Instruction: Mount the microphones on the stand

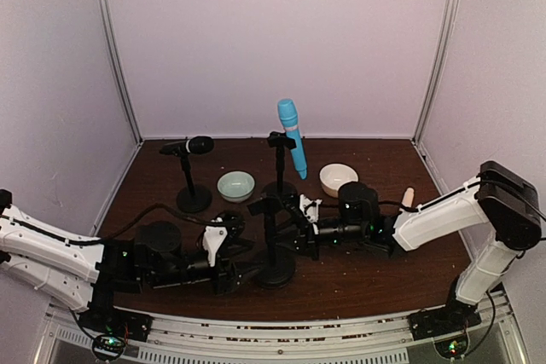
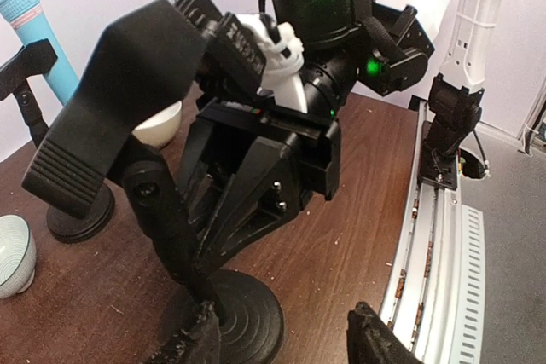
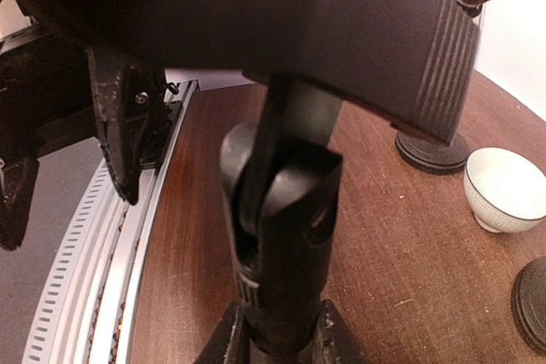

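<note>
The empty front stand (image 1: 275, 272) rises between both arms, its clip bare. Behind it the blue mic (image 1: 292, 136), and back-left of it the black mic (image 1: 193, 145), already sit in other stands. The cream mic (image 1: 408, 197) rests to its right, beside the right arm, partly hidden. Expect that mic to be light, rigid and smooth, likely to roll, so take it mid-body. Your right gripper (image 3: 280, 334) is pinched narrow around the front stand's post. Your left gripper (image 2: 286, 343) is half open near the stand's post, holding nothing.
</note>
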{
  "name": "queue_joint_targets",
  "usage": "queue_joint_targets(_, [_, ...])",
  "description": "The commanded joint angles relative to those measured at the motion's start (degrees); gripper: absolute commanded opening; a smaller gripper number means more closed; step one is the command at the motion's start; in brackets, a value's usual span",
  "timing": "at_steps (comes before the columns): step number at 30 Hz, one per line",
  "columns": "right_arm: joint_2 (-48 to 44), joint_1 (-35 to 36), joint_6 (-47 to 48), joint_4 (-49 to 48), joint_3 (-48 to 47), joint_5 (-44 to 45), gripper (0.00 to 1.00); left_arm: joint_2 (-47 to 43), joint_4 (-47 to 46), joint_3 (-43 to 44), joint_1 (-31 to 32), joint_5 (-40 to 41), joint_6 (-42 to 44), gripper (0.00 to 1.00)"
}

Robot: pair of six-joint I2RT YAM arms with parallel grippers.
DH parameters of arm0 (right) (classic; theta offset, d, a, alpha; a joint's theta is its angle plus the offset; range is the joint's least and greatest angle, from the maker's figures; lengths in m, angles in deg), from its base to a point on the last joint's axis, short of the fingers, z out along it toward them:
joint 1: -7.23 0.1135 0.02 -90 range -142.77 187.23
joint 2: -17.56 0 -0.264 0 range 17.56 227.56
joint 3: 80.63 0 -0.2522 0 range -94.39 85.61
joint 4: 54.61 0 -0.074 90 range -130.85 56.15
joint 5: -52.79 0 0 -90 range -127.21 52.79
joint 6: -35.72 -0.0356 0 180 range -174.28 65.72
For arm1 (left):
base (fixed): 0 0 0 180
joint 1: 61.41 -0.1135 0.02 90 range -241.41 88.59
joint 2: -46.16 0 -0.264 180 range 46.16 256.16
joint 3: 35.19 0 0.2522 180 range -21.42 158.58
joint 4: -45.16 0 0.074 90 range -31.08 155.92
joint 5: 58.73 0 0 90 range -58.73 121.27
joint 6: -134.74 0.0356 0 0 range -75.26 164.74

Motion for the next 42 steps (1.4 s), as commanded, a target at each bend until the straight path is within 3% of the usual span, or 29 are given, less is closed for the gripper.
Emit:
queue_joint_targets(1, [1.4,-1.0,-1.5,-4.6,-1.5,-1.7,0.23,0.7,-2.7,-0.5,0.1,0.2,-0.3,0.53])
queue_joint_targets(6, [0.6,-1.3,-4.1,-4.7,-0.1,-0.5,0.33,-0.1,-1.8,0.0,0.1,-0.1,0.1,0.53])
queue_joint_targets(10, [-4.3,-1.3,-7.9,-7.3,5.6,1.6,0.58,-2.0,1.6,0.9,0.1,-1.2,0.9,0.53])
queue_joint_targets(14, [-11.6,-1.2,-12.2,-4.2,11.4,5.7,0.6,-4.7,7.6,3.0,0.1,-1.6,2.3,0.53])
queue_joint_targets(17, [-18.7,-1.2,-16.0,9.9,11.9,11.5,0.59,-6.3,14.3,6.1,0.1,0.6,3.9,0.54])
queue_joint_targets(20, [-25.5,-1.2,-21.4,22.4,11.7,22.0,0.58,-7.0,21.0,10.4,0.0,4.3,6.2,0.56])
queue_joint_targets(23, [-33.3,-1.2,-26.6,35.0,10.9,37.0,0.58,-7.3,25.7,14.7,-0.1,9.6,8.4,0.64])
queue_joint_targets(27, [-44.5,-1.6,-35.3,52.4,10.9,62.8,0.65,-7.7,28.3,18.0,-1.0,14.0,10.4,0.69])
queue_joint_targets(29, [-50.3,-2.8,-38.6,57.9,12.2,69.4,0.72,-8.3,28.1,18.1,-1.2,15.2,10.3,0.7])
queue_joint_targets(32, [-54.6,-6.4,-41.6,64.8,12.7,70.2,0.76,-10.0,25.5,16.0,-1.3,15.4,7.9,0.7])
queue_joint_targets(35, [-52.7,-10.4,-43.5,70.1,12.4,66.9,0.82,-13.0,21.2,11.9,-1.3,13.9,5.1,0.7])
queue_joint_targets(42, [-43.6,-17.6,-46.5,67.6,13.3,56.8,0.83,-19.8,20.2,5.5,-1.3,12.6,1.8,0.7])
